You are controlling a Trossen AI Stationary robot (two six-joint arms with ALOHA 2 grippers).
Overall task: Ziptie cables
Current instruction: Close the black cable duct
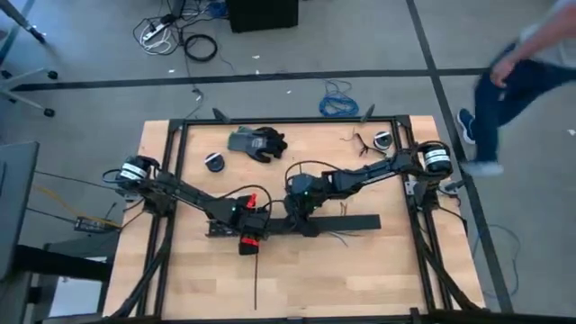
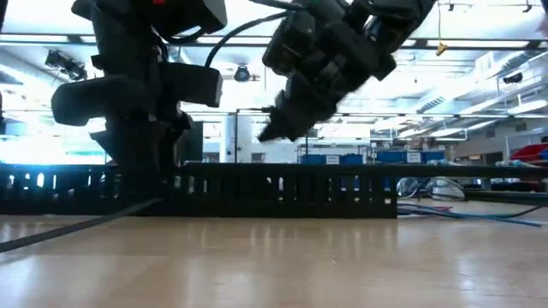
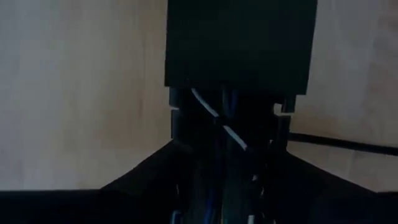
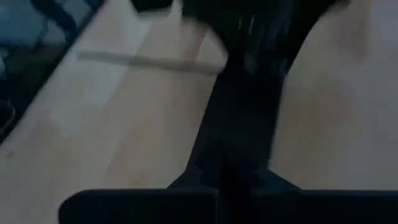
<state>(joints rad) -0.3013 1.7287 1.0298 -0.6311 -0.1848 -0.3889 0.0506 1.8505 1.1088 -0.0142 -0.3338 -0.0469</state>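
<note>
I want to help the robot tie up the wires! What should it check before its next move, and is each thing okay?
1. Left gripper down at the slotted duct: ok.
2. Cables lying inside the duct: ok, blue and white wires show in the left wrist view.
3. Right gripper over the duct: ok.
4. Either gripper's grip: cannot tell.
5. Ziptie picked up: ok, its tail sticks out of the duct.
6. Person away from the table: not ok, one is walking right beside it.
</note>
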